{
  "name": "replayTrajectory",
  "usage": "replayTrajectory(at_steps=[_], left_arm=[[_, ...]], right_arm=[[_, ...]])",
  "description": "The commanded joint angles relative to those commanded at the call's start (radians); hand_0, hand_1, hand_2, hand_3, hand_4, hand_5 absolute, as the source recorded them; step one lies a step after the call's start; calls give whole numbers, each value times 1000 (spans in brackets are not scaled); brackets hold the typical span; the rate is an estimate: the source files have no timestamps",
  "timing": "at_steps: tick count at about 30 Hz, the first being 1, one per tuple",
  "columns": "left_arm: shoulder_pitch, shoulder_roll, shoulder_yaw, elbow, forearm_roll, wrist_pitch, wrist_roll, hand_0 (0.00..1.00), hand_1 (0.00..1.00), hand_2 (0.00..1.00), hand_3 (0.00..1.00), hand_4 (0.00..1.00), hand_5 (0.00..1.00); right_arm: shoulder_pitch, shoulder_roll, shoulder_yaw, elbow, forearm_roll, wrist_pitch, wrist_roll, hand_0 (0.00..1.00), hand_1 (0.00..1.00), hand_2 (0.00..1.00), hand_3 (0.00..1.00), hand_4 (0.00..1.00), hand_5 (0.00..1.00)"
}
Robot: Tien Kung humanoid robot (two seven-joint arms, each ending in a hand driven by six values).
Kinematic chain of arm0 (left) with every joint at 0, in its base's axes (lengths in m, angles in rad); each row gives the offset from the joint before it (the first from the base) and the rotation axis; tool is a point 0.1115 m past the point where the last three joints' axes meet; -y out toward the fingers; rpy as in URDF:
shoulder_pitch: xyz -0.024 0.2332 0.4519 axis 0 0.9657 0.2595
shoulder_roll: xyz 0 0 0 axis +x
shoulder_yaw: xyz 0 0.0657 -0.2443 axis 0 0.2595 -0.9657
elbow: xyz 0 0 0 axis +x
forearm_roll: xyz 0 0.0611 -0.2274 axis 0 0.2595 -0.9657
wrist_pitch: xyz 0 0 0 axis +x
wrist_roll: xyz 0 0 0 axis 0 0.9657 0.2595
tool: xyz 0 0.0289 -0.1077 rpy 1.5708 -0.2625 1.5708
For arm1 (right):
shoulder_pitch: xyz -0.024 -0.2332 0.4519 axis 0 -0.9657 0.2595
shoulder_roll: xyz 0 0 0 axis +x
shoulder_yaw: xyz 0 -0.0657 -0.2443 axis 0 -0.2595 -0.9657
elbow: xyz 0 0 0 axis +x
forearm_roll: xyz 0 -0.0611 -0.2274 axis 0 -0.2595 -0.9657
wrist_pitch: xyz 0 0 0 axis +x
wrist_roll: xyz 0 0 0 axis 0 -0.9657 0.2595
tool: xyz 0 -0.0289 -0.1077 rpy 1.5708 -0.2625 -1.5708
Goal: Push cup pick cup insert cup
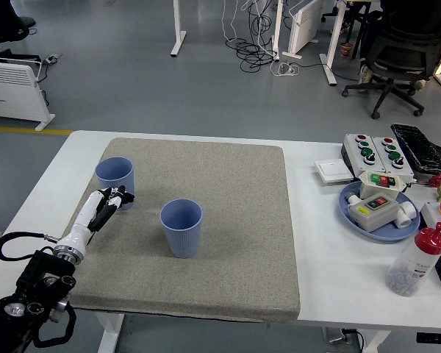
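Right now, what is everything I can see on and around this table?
Cups: two, blue, upright on the mat; one at its left edge, one near the middle.
Mat: one, grey-beige, covering most of the table.
Table: one, white.
Plate: one, blue, at the right, holding white bottles.
Button panels: several, grey with red and green buttons, far right.
Black tray: one, far right corner.
Switch plate: one, white, left of the button panels.
Bottle: one, clear with red cap, near right edge.
Office chair: one, black, on the floor behind.
Heater: one, white, on the floor at left.
Left hand: one, white and black, fingers beside the left cup.
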Motion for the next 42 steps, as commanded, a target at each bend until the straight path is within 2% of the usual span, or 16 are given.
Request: replayTrajectory(at_steps=[9,14,15,17,21,25,26,27,32,33,35,37,38,39,41,42], left_arm=[[-26,-7,6,34,-5,-4,-2,704,657,580,519,525,998],[-4,1,-16,-8,-23,-6,8,704,657,580,519,525,998],[2,3,-22,-21,-31,-7,12,655,636,566,519,524,998],[14,7,-40,-50,-25,-5,17,655,636,566,519,524,998],[46,26,-83,-127,19,5,38,642,634,572,526,531,998],[94,63,-131,-236,94,25,92,642,634,572,526,531,998],[105,71,-137,-266,113,25,108,642,634,572,526,531,998],[119,83,-145,-295,134,28,126,576,638,609,600,620,998],[196,122,-193,-472,196,61,208,576,638,609,600,620,998],[205,126,-198,-506,206,64,219,646,727,746,749,710,998],[218,139,-206,-582,242,64,250,646,727,746,749,710,998],[219,156,-214,-653,304,40,287,646,727,746,749,710,998],[213,166,-217,-693,349,8,316,646,727,746,749,710,998],[207,173,-218,-716,381,-9,333,776,850,906,867,795,943],[187,188,-220,-766,464,-88,394,776,850,906,867,795,943],[184,190,-220,-774,503,-114,406,776,850,906,867,795,943]], right_arm=[[1,-1,0,1,-1,0,0,706,648,651,577,76,461],[0,-1,0,1,1,0,-1,706,648,651,577,76,461],[0,-1,1,1,0,0,-1,706,648,652,577,75,463],[-1,-1,-1,1,4,-1,0,706,648,652,577,75,463],[-2,-2,-4,0,7,0,1,706,648,651,577,75,464],[-3,-3,-14,-1,24,0,7,706,648,651,577,75,464],[-3,-4,-16,-1,28,0,8,706,648,651,577,75,464],[-3,-4,-18,-1,32,0,9,706,648,651,576,76,464],[-5,-6,-32,-3,57,-2,18,706,648,651,576,76,464],[-6,-6,-34,-3,61,-3,20,706,648,651,575,76,465],[-8,-6,-36,-4,67,-3,22,706,648,651,575,76,465],[-8,-7,-33,-4,59,-2,20,706,648,651,575,76,465],[-8,-7,-28,-4,50,-2,17,706,648,651,575,76,465],[-8,-7,-26,-4,46,-2,16,707,647,651,576,76,465],[-10,-7,-24,-4,45,-2,14,707,647,651,576,76,465],[-10,-8,-24,-4,44,-2,14,707,647,651,576,76,465]])
